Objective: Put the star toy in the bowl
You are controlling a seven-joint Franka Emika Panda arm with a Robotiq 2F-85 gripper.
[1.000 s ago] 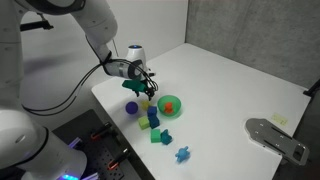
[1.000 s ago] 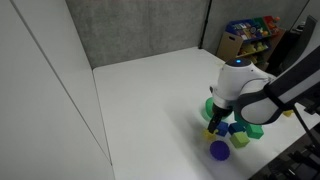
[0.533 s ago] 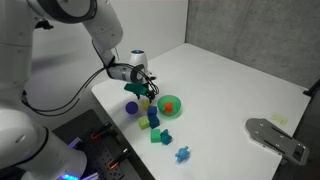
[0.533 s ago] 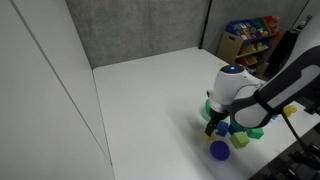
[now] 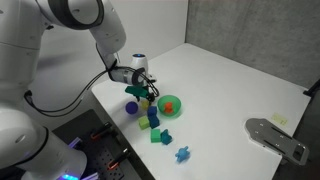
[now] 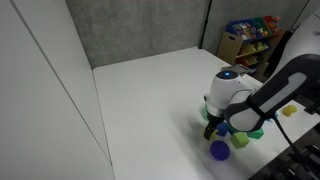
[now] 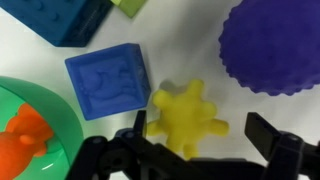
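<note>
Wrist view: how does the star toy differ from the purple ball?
The star toy is yellow with blunt arms; the purple ball is round and bumpy. The star toy is smaller than the ball. The star toy lies between the gripper's fingers, the ball outside. Both lie on the table.

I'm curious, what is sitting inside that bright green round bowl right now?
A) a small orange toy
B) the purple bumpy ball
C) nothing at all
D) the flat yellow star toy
A: the wrist view shows a small orange toy inside the bright green round bowl, while the flat yellow star toy lies on the white table outside it.
</note>
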